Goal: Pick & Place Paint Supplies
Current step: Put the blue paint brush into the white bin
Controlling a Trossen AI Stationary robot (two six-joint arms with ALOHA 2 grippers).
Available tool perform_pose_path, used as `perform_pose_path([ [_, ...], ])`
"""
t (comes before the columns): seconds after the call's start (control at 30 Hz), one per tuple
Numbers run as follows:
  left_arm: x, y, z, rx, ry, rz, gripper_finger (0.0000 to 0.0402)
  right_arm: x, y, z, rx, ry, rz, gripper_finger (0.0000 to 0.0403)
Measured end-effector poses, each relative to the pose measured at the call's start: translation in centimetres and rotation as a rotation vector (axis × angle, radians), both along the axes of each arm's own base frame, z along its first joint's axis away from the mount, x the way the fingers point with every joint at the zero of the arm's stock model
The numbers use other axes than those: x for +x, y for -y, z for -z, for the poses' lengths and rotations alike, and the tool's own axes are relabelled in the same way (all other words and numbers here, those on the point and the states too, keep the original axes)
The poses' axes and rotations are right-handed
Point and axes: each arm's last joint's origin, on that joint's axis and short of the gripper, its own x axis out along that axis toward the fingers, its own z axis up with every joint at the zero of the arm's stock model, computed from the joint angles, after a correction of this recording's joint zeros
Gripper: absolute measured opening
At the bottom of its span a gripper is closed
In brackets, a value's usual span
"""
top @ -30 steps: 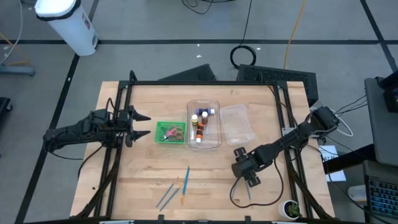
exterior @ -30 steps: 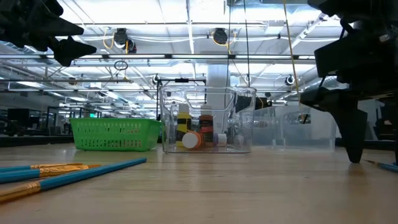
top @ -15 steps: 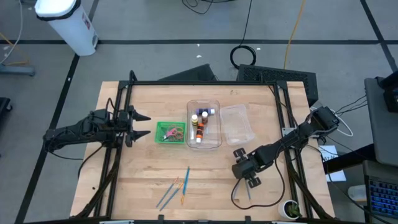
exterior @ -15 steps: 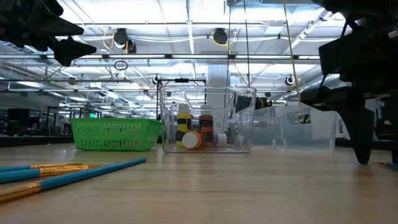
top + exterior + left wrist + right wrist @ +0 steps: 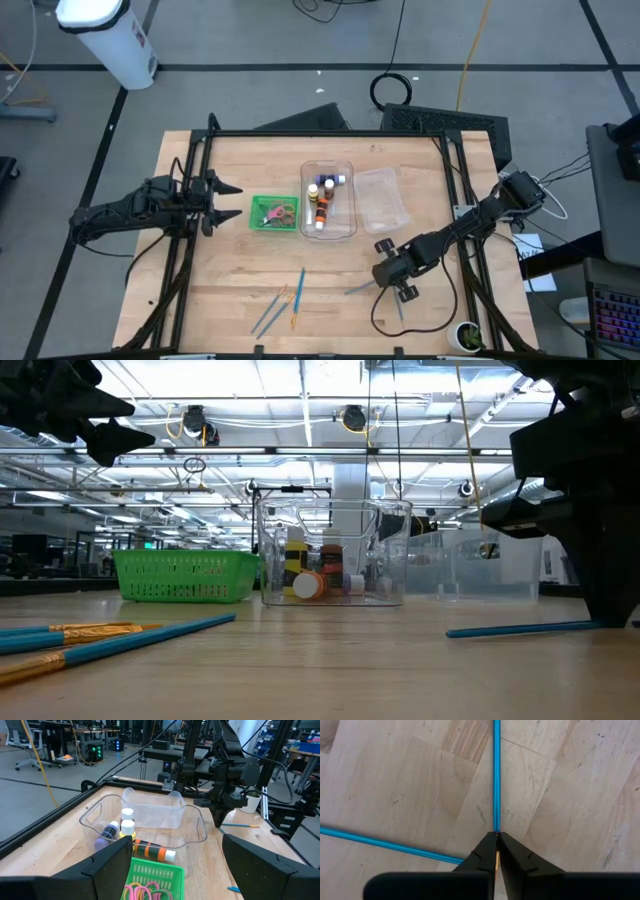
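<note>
Blue brush (image 5: 496,775) pinched between your right gripper (image 5: 496,838) fingertips shows in the right wrist view; a second blue brush (image 5: 390,845) lies crossing beside it. Farther off, paint bottles (image 5: 322,205) sit in the clear bin (image 5: 329,166). Your left gripper (image 5: 222,203) hovers spread beside the green basket (image 5: 272,225).

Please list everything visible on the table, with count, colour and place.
green basket: one, left of centre
scissors: at least two, pink and green, inside green basket
clear bin: one, centre
paint bottles: several, mixed caps, inside clear bin
second clear bin: one, to its right
loose brushes: three or more, blue, orange, front
blue brush: one, pinched
other blue brush: one, lying beside it
left gripper: open, beside green basket
right gripper: shut on blue brush
</note>
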Motion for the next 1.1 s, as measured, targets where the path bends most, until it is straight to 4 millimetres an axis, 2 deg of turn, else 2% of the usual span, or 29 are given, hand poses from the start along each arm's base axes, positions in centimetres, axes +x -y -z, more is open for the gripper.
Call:
perform_pose_path([
  [0.17,0.0,0.0,0.0,0.000,0.000,0.000,0.0310,0.1,0.0,0.0,0.004,0.011,-0.002,0.0002],
  [0.3,0.0,0.0,0.0,0.000,0.000,0.000,0.0310,0.3,-0.1,-1.0,0.021,0.044,-0.001,0.0001],
  [0.47,0.0,0.0,0.0,0.000,0.000,0.000,0.0310,0.8,-0.3,-3.9,0.088,0.193,0.005,0.0001],
  [0.67,0.0,0.0,0.0,0.000,0.000,0.000,0.0310,0.2,0.2,-7.9,0.109,0.406,0.060,0.0000],
  [0.77,0.0,0.0,0.0,0.000,0.000,0.000,0.0310,-0.3,1.0,-9.9,0.117,0.508,0.195,0.0000],
  [0.9,0.0,0.0,0.0,0.000,0.000,0.000,0.0310,-1.2,3.0,-12.4,0.154,0.619,0.439,0.0000],
  [1.0,0.0,0.0,0.0,0.000,0.000,0.000,0.0310,-2.0,4.9,-13.4,0.183,0.625,0.614,0.0000],
  [1.1,0.0,0.0,0.0,0.000,0.000,0.000,0.0310,-2.8,7.1,-13.5,0.164,0.588,0.804,0.0000],
])
